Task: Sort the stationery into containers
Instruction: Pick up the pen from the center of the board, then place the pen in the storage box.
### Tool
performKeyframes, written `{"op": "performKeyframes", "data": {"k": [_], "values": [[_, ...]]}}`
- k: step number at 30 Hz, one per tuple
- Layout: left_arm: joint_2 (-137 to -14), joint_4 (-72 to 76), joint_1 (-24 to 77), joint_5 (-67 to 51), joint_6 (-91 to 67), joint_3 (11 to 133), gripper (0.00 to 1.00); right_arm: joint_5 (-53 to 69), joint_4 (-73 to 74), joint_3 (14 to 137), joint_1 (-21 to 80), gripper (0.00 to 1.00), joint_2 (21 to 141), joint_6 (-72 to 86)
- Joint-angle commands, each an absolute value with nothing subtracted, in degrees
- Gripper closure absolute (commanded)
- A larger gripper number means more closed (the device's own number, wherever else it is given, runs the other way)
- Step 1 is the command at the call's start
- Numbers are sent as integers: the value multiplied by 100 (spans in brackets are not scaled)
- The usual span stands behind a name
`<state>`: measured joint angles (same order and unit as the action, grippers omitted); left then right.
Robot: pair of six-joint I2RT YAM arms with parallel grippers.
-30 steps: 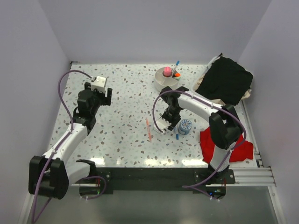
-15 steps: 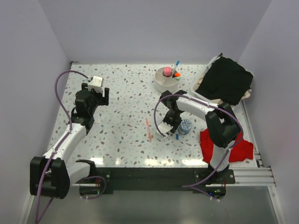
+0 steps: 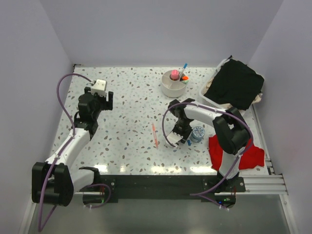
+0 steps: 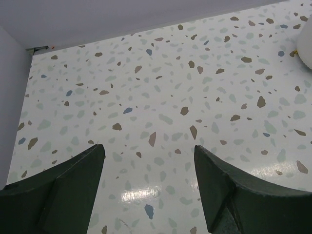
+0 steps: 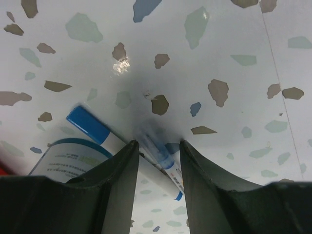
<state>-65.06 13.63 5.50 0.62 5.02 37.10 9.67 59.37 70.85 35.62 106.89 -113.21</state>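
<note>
Two slim blue-and-white pens [image 5: 163, 158] lie side by side on the table next to a round blue-labelled tub [image 3: 197, 133]. My right gripper [image 5: 158, 142] stands over them, fingertips down on the table. One pen [image 3: 189, 142] sits between the jaws and the blue-capped one [image 5: 88, 125] runs under the left finger. The jaws are partly open, with a gap at the right finger. A thin pink pen [image 3: 155, 135] lies left of it. The white bowl [image 3: 168, 90] holds a pink-capped stick [image 3: 174, 74], an orange highlighter [image 3: 185, 78] and a blue pen [image 3: 184, 68]. My left gripper [image 3: 105, 100] hovers open and empty at far left.
A white basket with black cloth [image 3: 234, 85] stands at the back right. A red cloth [image 3: 241, 153] lies at the near right beside the right arm. The bowl's edge [image 4: 308, 44] shows at the right of the left wrist view.
My right gripper has moved toward the near edge and come down over the blue-and-white pens. The round tub has shifted slightly right. The left arm has barely moved.
</note>
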Motion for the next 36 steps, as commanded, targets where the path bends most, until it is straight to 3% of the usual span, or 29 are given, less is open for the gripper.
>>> {"op": "performKeyframes", "data": {"k": [1,6,9,12,13,16,20,29,32,33,36], "values": [[-6548,1494,466,-105,325,3885,21,826,5687,6908,3542,57,10503,-12023],[-6574,1477,457,-132,308,3946,21,835,5564,6961,3560,63,10617,-11910],[-6609,1485,448,-141,290,3955,21,852,5555,6987,3551,72,10635,-11892],[-6644,1494,440,-184,255,3955,21,914,5616,7031,3568,96,10687,-11857],[-6653,1494,439,-202,255,3955,21,949,5625,7066,3577,100,10714,-11813],[-6706,1450,439,-202,264,4008,21,1116,5608,7338,3577,100,10784,-11471],[-6864,1380,439,-211,299,4210,21,1599,5423,8678,3560,100,10942,-10330],[-7478,1292,439,-518,150,4851,22,3214,4300,12143,2833,100,11663,-5763],[-7681,1248,448,-667,149,5071,22,3873,2563,12148,2087,100,11611,-2768],[-7716,1257,448,-711,167,5115,23,3885,1340,12016,1892,100,11576,-1133],[-7910,1196,457,-764,141,5308,23,3430,-589,11445,1276,100,11540,1247]]}}
